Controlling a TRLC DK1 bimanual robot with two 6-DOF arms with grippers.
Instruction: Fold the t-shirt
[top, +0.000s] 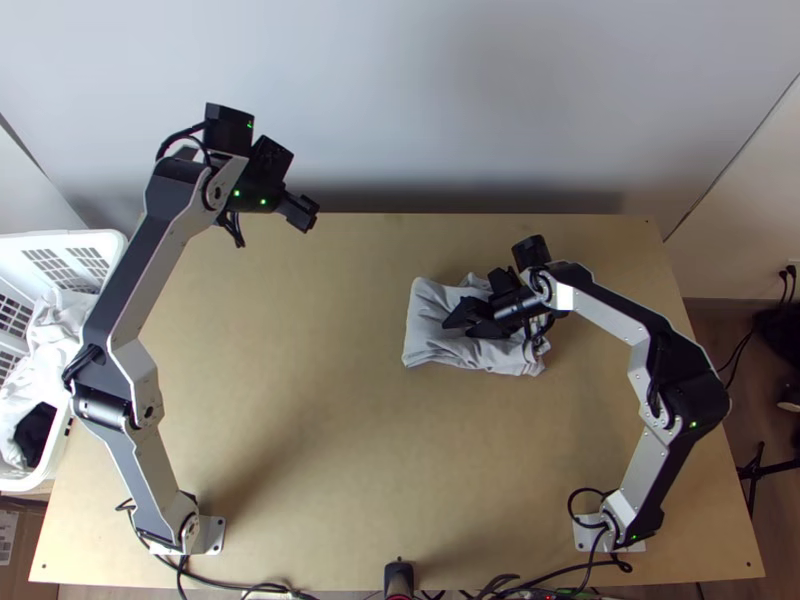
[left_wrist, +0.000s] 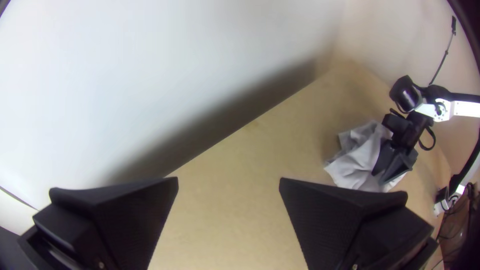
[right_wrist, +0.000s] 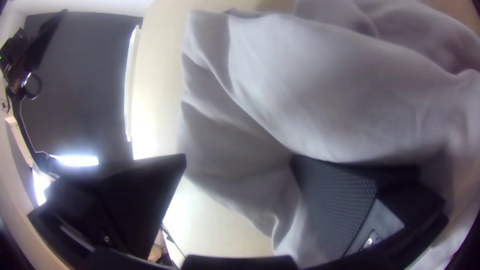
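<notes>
T-shirt of soft light-grey cloth (top: 425, 340), right here on the pale wooden table (top: 300, 440), beyond the middle and over towards the right! It lies in a compact, layered bundle: flatter with a fairly straight edge at the left end, rumpled and bunched at the right.

And here's the right gripper (top: 470, 320), black and broad-fingered, down at the shirt in the top view. Its fingers are spread wide, nothing pinched! In the right wrist view, one flat black finger (right_wrist: 145, 200) stands out past the cloth's edge, while the other, with its ribbed pad (right_wrist: 340, 205), is tucked in against the grey folds, fabric lying loosely in the gap.

Across to the left gripper (top: 303, 212), also black and wide-fingered, up by the table's far edge, well apart from the shirt. Wide open too, its two fingers far apart and nothing between them!

Off the table's left side sits a white plastic basket with slotted walls (top: 112, 243), holding rumpled white cloth (top: 52, 345) and a dark item (top: 35, 432). Black cables (top: 235, 585) trail along the near edge.
</notes>
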